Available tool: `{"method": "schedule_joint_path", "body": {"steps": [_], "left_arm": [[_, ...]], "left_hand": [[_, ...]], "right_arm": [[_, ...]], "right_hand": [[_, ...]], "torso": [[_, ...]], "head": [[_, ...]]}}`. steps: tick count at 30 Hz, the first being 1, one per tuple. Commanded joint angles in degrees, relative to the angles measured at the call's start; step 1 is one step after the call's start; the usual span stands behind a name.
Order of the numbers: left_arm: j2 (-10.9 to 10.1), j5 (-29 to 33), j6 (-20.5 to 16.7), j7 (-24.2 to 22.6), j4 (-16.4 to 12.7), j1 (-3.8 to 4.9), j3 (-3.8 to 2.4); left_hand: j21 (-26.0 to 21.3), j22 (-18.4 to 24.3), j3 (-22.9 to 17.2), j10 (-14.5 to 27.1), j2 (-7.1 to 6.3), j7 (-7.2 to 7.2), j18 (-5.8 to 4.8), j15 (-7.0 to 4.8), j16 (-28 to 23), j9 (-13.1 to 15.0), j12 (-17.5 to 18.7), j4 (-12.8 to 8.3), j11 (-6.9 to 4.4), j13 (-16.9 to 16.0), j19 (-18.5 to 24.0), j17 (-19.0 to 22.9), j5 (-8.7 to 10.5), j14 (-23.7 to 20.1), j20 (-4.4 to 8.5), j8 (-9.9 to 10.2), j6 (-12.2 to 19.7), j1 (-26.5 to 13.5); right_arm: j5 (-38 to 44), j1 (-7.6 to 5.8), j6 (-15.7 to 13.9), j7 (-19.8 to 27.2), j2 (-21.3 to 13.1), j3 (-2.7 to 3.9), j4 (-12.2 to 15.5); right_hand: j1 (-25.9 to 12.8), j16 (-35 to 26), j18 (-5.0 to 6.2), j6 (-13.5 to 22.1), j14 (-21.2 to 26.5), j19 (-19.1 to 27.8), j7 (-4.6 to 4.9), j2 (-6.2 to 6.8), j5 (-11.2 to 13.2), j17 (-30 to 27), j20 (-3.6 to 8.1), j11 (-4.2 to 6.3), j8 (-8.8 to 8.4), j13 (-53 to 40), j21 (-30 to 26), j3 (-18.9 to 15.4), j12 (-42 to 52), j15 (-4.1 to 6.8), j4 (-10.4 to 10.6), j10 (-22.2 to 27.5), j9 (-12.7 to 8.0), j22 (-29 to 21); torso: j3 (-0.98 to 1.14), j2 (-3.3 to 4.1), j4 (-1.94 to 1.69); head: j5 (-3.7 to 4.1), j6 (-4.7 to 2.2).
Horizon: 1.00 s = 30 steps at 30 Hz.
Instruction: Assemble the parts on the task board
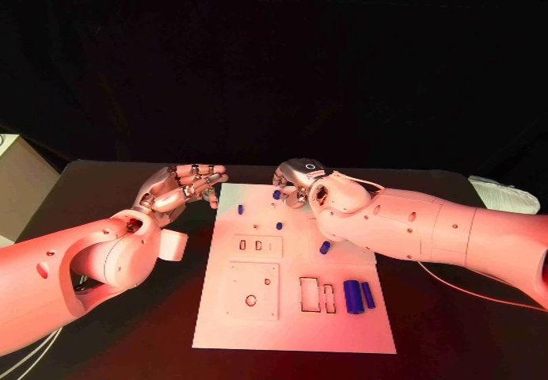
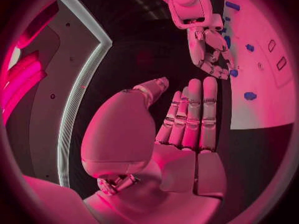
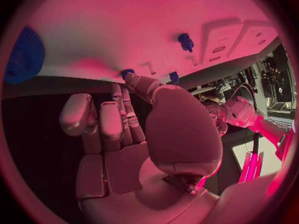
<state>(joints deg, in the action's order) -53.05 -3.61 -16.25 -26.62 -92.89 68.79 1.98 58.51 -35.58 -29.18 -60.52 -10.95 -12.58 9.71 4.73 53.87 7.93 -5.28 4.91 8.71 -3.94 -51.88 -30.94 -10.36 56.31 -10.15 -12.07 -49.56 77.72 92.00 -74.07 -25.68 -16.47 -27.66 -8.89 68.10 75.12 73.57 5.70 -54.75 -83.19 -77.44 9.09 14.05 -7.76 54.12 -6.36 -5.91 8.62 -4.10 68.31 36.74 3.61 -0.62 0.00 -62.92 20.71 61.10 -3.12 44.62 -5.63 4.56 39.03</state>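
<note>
The white task board (image 1: 291, 321) lies in the middle of the table. My right hand (image 1: 299, 182) reaches over its far edge, and the tip of the thumb is at a small blue part (image 1: 276, 194) that stands on the board there. The same part (image 3: 127, 73) sits at the tip of my right hand (image 3: 143, 134) in the right wrist view, and the left wrist view shows the part (image 2: 233, 73) under my right hand (image 2: 209, 50). My left hand (image 1: 183, 186) hovers off the board's far left corner, its fingers (image 2: 190, 114) slightly bent, close together and holding nothing.
More blue parts are on the board: one peg (image 1: 240, 210), another (image 1: 279, 226), a third (image 1: 325, 247), and two cylinders (image 1: 359, 296) lying side by side near several rectangular slots (image 1: 317, 294). A pale box (image 1: 17, 182) stands at the table's left.
</note>
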Motion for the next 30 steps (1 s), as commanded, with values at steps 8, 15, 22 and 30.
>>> {"method": "schedule_joint_path", "body": {"steps": [8, 15, 22, 30], "left_arm": [[0.0, -0.1, 0.8, -0.2, -0.1, 0.08, -0.06], [-0.2, -0.1, 0.7, -0.3, 0.1, 0.08, -0.05], [-0.5, -0.1, 0.7, -0.4, 0.4, 0.08, -0.05], [-0.3, -0.1, 0.8, -0.5, 0.7, 0.06, -0.04]], "left_hand": [[0.2, -0.1, -0.3, 0.3, 0.12, -0.18, 0.85, 0.01, 0.2, 0.1, 0.3, -0.1, 0.29, 0.0, 0.3, -0.1, 0.33, -0.3, 0.02, -0.2, 0.3, -0.1], [0.3, -0.1, -0.4, 0.3, 0.1, -0.19, 0.85, 0.03, 0.3, 0.1, 0.3, -0.2, 0.31, 0.0, 0.4, 0.0, 0.34, -0.4, 0.01, -0.2, 0.4, -0.1], [0.4, -0.2, -0.4, 0.3, 0.1, -0.18, 0.86, 0.03, 0.3, 0.1, 0.3, -0.2, 0.3, 0.0, 0.5, 0.0, 0.34, -0.4, 0.0, -0.2, 0.4, -0.1], [0.4, -0.2, -0.4, 0.3, 0.1, -0.18, 0.86, 0.03, 0.3, 0.1, 0.3, -0.2, 0.3, 0.0, 0.5, 0.0, 0.34, -0.4, 0.0, -0.2, 0.4, -0.1]], "right_arm": [[0.1, 0.01, -0.3, 1.0, -1.7, -0.02, 1.8], [-2.9, -0.11, -5.2, 1.9, -7.7, 0.2, 7.1], [-16.6, -1.32, -7.9, 5.0, -16.2, 0.99, 12.9], [-23.5, -2.53, -3.1, 8.4, -22.1, 1.27, 14.7]], "right_hand": [[0.0, -0.9, 0.7, 1.1, 0.6, 1.1, -0.24, 0.67, 0.3, -1.1, -0.06, 0.06, -0.65, 0.3, -1.6, -1.0, 0.4, -0.12, 0.1, 1.1, -0.1, -1.6], [-0.1, -0.5, 0.36, 0.7, 0.2, 0.0, -0.21, 0.61, -0.3, -0.4, 0.15, 0.46, -0.64, 0.0, -0.6, -1.3, 2.0, 0.17, 0.6, -0.8, 0.1, -0.1], [-2.2, 2.2, -0.49, -0.3, -1.1, -2.1, 0.0, 2.14, -1.4, 3.7, 0.52, 1.11, -0.48, -1.2, 2.5, -3.6, 5.6, 0.63, 2.4, -6.5, 0.4, 4.1], [-1.1, 4.4, -1.08, 0.4, -1.7, -3.5, -1.15, 2.05, -2.6, 7.0, 1.98, 3.2, -1.12, -9.5, 4.7, -11.8, 16.2, 2.23, 2.9, -14.0, 0.5, 7.3]], "torso": [[-0.03, -0.02, -0.11], [0.07, -0.17, 0.22], [0.44, -0.39, 0.97], [0.9, -0.59, 1.48]], "head": [[0.07, 0.11], [-0.22, -0.18], [-0.36, -0.67], [-0.16, -0.79]]}}
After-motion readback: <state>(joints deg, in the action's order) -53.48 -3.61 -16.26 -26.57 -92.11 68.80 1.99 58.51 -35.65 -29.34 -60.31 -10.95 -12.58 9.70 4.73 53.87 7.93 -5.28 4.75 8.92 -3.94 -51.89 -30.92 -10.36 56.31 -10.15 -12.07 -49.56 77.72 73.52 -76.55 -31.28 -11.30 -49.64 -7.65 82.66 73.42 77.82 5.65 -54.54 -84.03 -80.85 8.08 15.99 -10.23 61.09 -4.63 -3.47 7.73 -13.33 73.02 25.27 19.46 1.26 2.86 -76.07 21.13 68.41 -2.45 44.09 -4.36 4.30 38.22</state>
